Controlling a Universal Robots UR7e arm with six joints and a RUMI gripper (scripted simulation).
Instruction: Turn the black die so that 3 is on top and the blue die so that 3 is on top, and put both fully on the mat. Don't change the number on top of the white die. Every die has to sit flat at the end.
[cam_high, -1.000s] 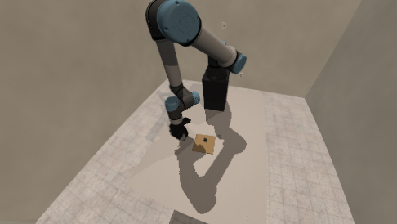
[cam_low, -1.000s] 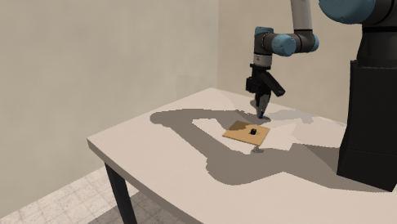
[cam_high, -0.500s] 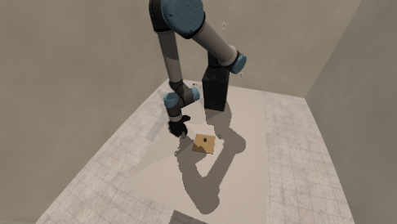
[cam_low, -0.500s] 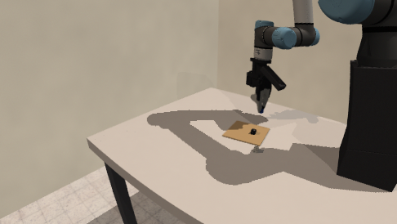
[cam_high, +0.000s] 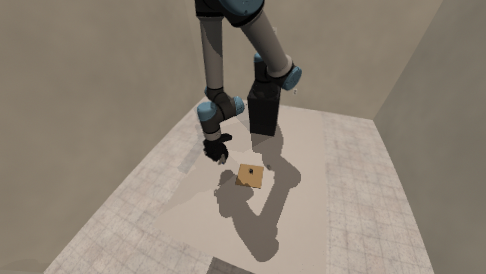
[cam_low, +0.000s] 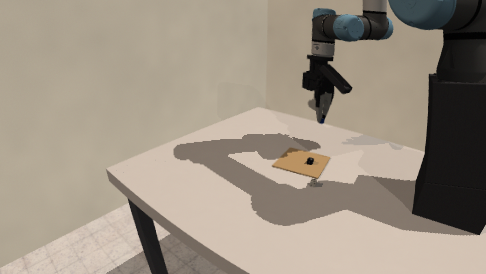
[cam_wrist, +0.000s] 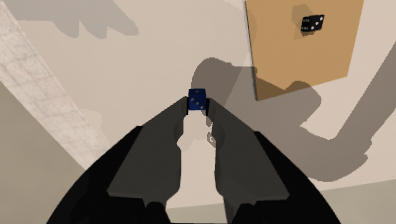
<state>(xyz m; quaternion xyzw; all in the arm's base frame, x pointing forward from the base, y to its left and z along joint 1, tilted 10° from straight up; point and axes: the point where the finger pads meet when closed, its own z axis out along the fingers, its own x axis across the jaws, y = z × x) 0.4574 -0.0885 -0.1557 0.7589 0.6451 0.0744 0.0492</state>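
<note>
My gripper (cam_high: 223, 161) (cam_low: 322, 121) (cam_wrist: 197, 98) is shut on the blue die (cam_wrist: 197, 99), held between the fingertips above the table, off the mat's edge. The blue die's face toward the wrist camera shows a diagonal of three pips, with another pip on a narrow face above. The black die (cam_high: 251, 171) (cam_low: 310, 161) (cam_wrist: 312, 23) rests on the tan mat (cam_high: 244, 182) (cam_low: 292, 167) (cam_wrist: 280, 45). In the wrist view one face shows three diagonal pips and a side face shows several; I cannot tell for certain which is on top. The white die cannot be made out clearly.
A small greyish shape (cam_high: 268, 167) (cam_low: 314, 183) lies just beside the mat, too small to identify. The arm's black pedestal (cam_high: 263, 112) (cam_low: 452, 155) stands on the table (cam_low: 200, 200). The arm's shadow crosses the table and part of the mat.
</note>
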